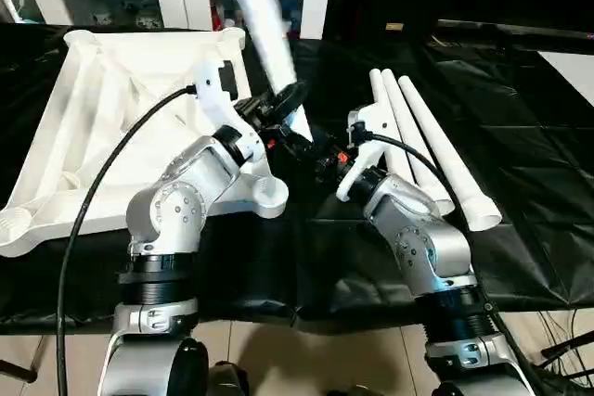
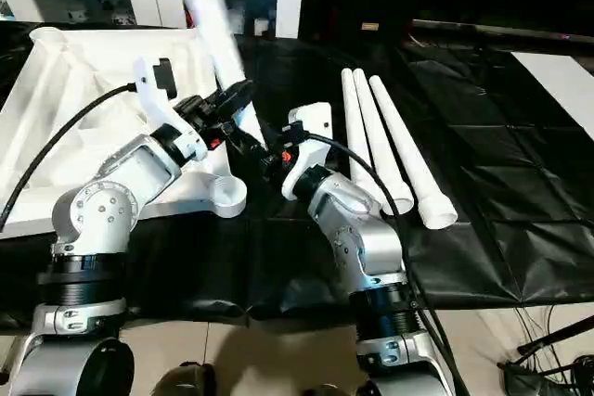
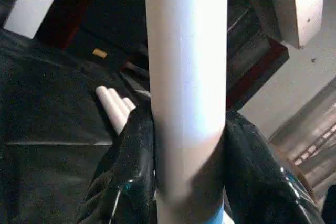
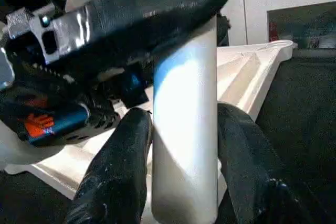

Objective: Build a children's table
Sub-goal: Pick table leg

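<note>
Holding the leg (image 1: 264,20) in both: left end effector (image 1: 278,104) clamps it above, right end effector (image 1: 320,150) flanks its foot, long axis rising away, table top (image 1: 102,108) just left.

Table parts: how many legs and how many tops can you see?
Legs lying on the black cloth: 3
Leg held up between the end effectors: 1
Table tops: 1
Total: 5 parts
</note>
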You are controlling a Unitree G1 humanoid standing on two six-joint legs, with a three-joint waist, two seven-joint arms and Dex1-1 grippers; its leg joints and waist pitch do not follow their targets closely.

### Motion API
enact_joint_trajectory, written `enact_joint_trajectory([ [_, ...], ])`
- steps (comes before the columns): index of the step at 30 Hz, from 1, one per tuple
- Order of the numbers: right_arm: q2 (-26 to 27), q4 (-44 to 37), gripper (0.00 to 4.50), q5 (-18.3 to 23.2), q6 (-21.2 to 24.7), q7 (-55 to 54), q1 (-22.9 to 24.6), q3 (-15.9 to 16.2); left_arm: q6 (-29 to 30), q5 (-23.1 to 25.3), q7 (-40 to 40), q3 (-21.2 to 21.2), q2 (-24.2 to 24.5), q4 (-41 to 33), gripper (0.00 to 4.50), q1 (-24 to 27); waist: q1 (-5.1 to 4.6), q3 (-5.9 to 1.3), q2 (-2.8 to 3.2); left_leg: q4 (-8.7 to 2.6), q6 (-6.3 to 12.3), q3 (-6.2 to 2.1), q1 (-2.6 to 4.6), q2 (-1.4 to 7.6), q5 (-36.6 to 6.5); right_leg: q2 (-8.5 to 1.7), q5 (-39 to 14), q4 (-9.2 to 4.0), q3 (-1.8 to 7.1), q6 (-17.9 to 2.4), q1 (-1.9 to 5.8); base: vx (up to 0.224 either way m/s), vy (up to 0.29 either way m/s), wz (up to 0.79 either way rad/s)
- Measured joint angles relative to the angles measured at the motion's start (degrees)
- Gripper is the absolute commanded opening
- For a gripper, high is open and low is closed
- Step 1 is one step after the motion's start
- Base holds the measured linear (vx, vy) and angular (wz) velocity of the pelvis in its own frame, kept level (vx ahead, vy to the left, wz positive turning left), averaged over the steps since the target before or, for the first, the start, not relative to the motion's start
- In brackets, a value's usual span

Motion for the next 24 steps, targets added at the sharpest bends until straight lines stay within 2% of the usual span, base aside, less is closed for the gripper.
enact_joint_trajectory([
  [4,-0.3,0.0,2.46,0.0,0.0,0.7,0.0,0.6,-0.2,0.1,-0.1,0.0,0.6,0.8,1.52,-0.6,0.01,0.0,0.01,-0.01,0.0,-0.01,0.01,0.0,0.0,0.0,0.0,0.01,-0.02,0.0,0.0,0.0,0.0,0.0],
  [5,-0.4,0.0,2.72,0.0,0.0,1.1,0.0,0.7,-0.5,0.3,-0.1,0.0,0.9,1.1,1.51,-0.8,0.01,0.0,0.01,-0.01,0.0,-0.01,0.01,0.0,0.0,0.0,0.0,0.01,-0.02,0.0,0.0,0.0,0.0,0.0],
  [6,-0.7,-0.2,2.79,0.1,0.1,1.5,0.2,1.1,-1.1,0.7,-0.5,-0.2,1.9,2.2,1.49,-1.4,0.05,0.0,0.01,0.0,0.0,-0.01,0.01,0.0,0.0,0.0,0.0,0.01,-0.02,0.0,0.0,0.0,0.0,0.0],
  [8,-1.0,-0.9,2.81,0.2,0.3,2.5,0.8,1.7,-2.0,2.1,-1.0,-0.3,4.2,3.6,1.49,-2.2,-0.02,0.0,0.01,-0.01,0.0,-0.01,0.01,0.0,0.0,0.0,0.1,-0.01,-0.01,0.1,-0.01,0.0,0.0,0.0],
  [10,-2.0,-2.4,3.05,0.8,0.4,3.9,1.4,2.0,-3.3,4.4,-1.7,-0.6,7.0,4.8,1.49,-2.9,-0.03,0.0,0.01,0.0,0.0,-0.01,0.01,0.0,0.0,0.0,0.1,-0.01,0.0,0.1,-0.01,0.0,0.0,0.0],
  [13,-4.3,-1.5,3.28,-0.4,-1.4,3.5,0.5,1.8,-4.4,8.9,-4.9,-4.1,13.3,5.8,1.49,-3.2,-0.02,0.0,0.02,0.0,0.0,-0.02,0.01,0.0,0.0,0.0,0.1,0.0,-0.01,0.1,-0.02,0.0,0.0,0.0],
  [14,-5.9,0.2,3.34,-2.5,-4.1,2.3,-0.8,1.2,-4.6,10.8,-6.6,-5.7,15.9,5.9,1.49,-3.2,0.0,0.0,0.02,0.01,-0.01,-0.02,0.02,0.0,0.0,0.0,0.1,0.01,0.0,0.1,-0.02,0.0,0.0,0.0],
  [16,-10.9,5.2,3.42,-9.8,-11.8,-1.6,-4.9,1.7,-4.5,14.1,-10.5,-9.7,21.4,6.0,1.49,-3.1,0.22,0.0,0.03,0.01,-0.03,0.0,0.0,-0.04,0.0,-0.03,0.2,0.01,0.0,0.1,-0.03,0.0,0.0,0.0],
  [17,-13.6,6.9,3.67,-13.3,-15.2,-3.3,-6.5,2.1,-4.4,15.4,-12.2,-11.5,23.6,5.9,1.48,-3.1,0.33,0.0,0.03,0.01,-0.03,0.01,0.0,-0.06,0.0,-0.07,0.2,0.01,0.01,0.1,-0.02,0.0,0.0,0.0],
  [18,-16.7,8.2,3.67,-17.5,-19.4,-5.2,-8.4,2.7,-4.3,17.3,-13.8,-13.6,26.1,6.0,1.48,-3.0,0.39,0.0,0.03,0.02,-0.03,0.03,0.0,-0.07,0.0,-0.07,0.2,0.01,0.03,0.1,-0.02,0.0,0.0,0.0],
  [20,-20.1,9.2,3.74,-22.8,-24.2,-7.0,-10.4,4.6,-4.2,19.6,-15.9,-16.3,28.5,6.0,1.48,-2.9,0.34,-0.01,0.02,0.02,-0.03,0.03,0.02,-0.07,0.0,-0.07,0.2,0.01,0.03,0.1,-0.01,0.0,0.0,0.0],
  [21,-22.1,10.1,3.8,-27.1,-26.9,-8.7,-11.8,7.0,-4.3,21.2,-17.2,-18.2,29.7,5.9,1.48,-2.9,0.14,-0.01,0.02,0.03,-0.03,0.03,0.02,-0.07,0.0,-0.07,0.2,0.04,0.04,0.1,-0.02,0.0,0.0,0.0],
  [24,-25.6,12.5,4.14,-34.7,-30.8,-12.1,-14.6,12.3,-4.3,24.1,-19.8,-22.2,32.0,5.8,1.48,-2.9,-0.09,-0.01,0.02,0.03,-0.03,0.02,0.01,-0.05,0.0,-0.06,0.2,0.05,0.03,0.1,-0.06,0.0,0.0,0.0],
])
